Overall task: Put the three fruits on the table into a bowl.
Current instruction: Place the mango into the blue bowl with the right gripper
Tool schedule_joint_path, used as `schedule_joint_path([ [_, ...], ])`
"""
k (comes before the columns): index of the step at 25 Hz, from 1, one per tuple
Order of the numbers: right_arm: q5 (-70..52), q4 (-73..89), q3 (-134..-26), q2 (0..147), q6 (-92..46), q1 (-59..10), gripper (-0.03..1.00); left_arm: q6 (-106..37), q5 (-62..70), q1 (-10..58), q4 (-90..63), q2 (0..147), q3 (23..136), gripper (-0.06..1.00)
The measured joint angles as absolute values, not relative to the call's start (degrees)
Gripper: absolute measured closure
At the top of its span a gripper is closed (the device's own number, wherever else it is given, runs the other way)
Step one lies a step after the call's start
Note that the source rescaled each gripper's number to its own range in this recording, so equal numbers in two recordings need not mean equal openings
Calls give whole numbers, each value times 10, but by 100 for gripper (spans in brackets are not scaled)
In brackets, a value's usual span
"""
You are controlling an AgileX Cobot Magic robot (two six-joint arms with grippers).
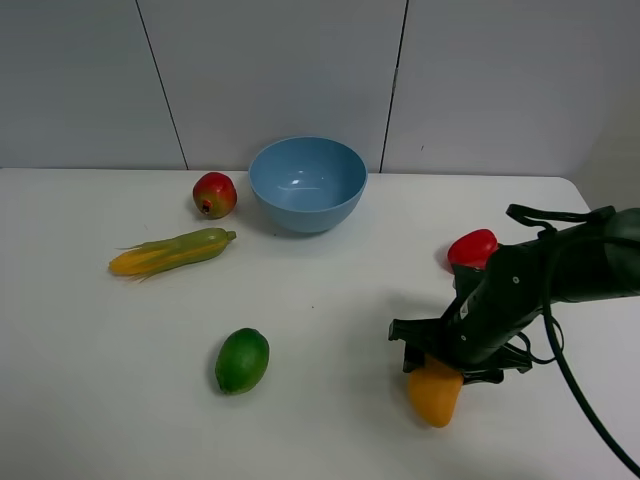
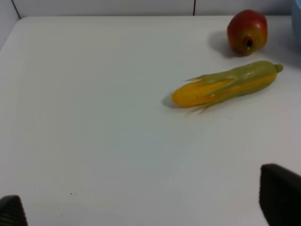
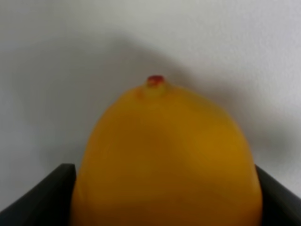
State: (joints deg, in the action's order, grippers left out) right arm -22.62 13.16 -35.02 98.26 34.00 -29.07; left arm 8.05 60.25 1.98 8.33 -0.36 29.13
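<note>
The orange-yellow mango (image 1: 436, 393) sits at the front right of the white table (image 1: 330, 300), between the fingers of my right gripper (image 1: 441, 368). In the right wrist view the mango (image 3: 164, 141) fills the gap and both dark fingers (image 3: 42, 193) press its sides. The green lime-like fruit (image 1: 242, 360) lies front left of centre. The red pomegranate-like fruit (image 1: 214, 194) (image 2: 247, 31) sits just left of the light-blue bowl (image 1: 307, 183), which holds nothing. My left gripper (image 2: 146, 207) is open and empty over bare table, out of the high view.
A yellow-green corn cob (image 1: 172, 251) (image 2: 225, 84) lies left of centre, in front of the pomegranate-like fruit. A red bell pepper (image 1: 472, 248) sits just behind my right arm. The table's back edge meets a grey panelled wall.
</note>
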Motion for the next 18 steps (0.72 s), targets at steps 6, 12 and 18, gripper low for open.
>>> schedule_joint_path([
  [6, -234, 120, -350, 983, 333, -291, 89, 81, 603, 20, 83, -4, 291, -6],
  [12, -241, 96, -350, 961, 329, -291, 89, 81, 603, 20, 83, -4, 291, -6],
  [18, -241, 92, -350, 909, 329, -291, 89, 81, 603, 20, 83, -4, 291, -6],
])
